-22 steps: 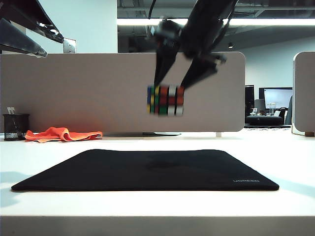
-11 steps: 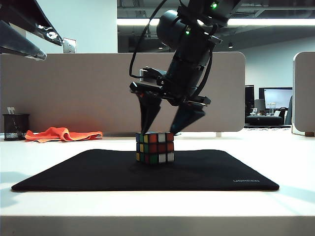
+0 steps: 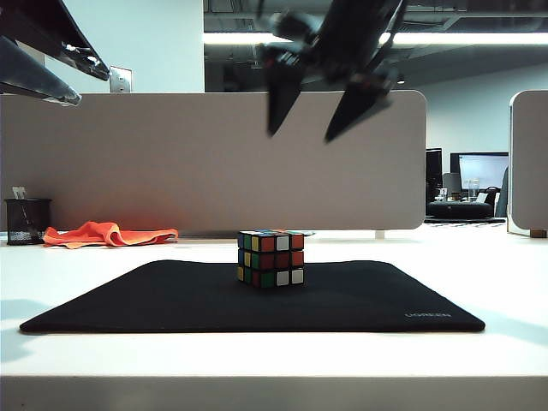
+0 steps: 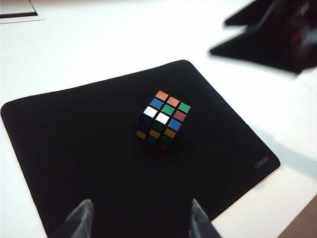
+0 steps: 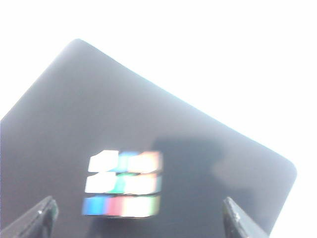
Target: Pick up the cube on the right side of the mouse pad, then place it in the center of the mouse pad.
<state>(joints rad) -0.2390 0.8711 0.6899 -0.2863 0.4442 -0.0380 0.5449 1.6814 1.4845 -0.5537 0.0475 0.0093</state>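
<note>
The cube (image 3: 271, 258), black-edged with mixed coloured stickers, rests on the middle of the black mouse pad (image 3: 154, 300), free of any gripper. High above it hangs my right gripper (image 3: 306, 135), open and blurred, nothing between its fingers. In the right wrist view the cube (image 5: 124, 183) lies blurred on the mouse pad (image 5: 99, 109), between and beyond the spread tips of the right gripper (image 5: 140, 218). In the left wrist view the cube (image 4: 163, 120) sits on the mouse pad (image 4: 74, 134), well away from my open, empty left gripper (image 4: 141, 217).
An orange cloth (image 3: 107, 233) and a black mesh pen cup (image 3: 26, 221) sit at the back left, in front of a beige partition (image 3: 154, 163). The left arm (image 3: 38, 51) juts in at the upper left. White tabletop surrounds the pad.
The right gripper lowered the cube onto the middle of the pad, let go of it, then rose high above it with its jaws spread wider. The left arm stayed still.
</note>
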